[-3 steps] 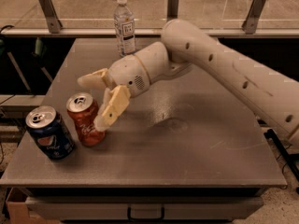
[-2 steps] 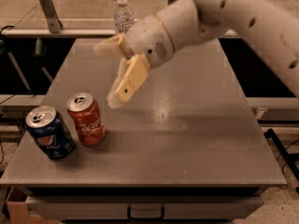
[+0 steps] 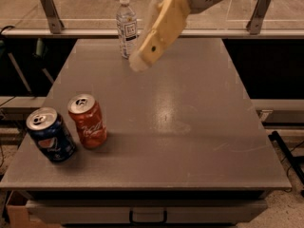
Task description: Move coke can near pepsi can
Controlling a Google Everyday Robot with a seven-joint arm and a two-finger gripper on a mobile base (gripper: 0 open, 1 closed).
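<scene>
Change: the gripper point(image 3: 142, 37) has lifted away from the red can. A second ago it was lower down, above table level, right beside that can. Now it is high over the far middle of the table point(image 3: 199, 127), close to the top edge of the view, well apart from both cans. It looks spread wide and empty. One tan finger point(image 3: 159, 30) hangs down and to the left; the other is mostly cut off at the top.

The coke can point(image 3: 88, 121) stands upright at the near left of the table. It is just beside the pepsi can point(image 3: 50, 135), to that can's right and slightly further back. There is a narrow gap between them, or they barely touch; it cannot be told which. Neither can has shifted across the three frames.

Meaning for the task: the red can looks released and already placed near the blue one. The move reads as done, with the arm retreating. Nothing left to do, by this judgement, except clear the arm.

Counts:
- red cans: one
- blue cans: one
- water bottle point(image 3: 127, 27): one, clear plastic, white cap, upright at the far edge, untouched
- grippers: one
- tables: one
</scene>
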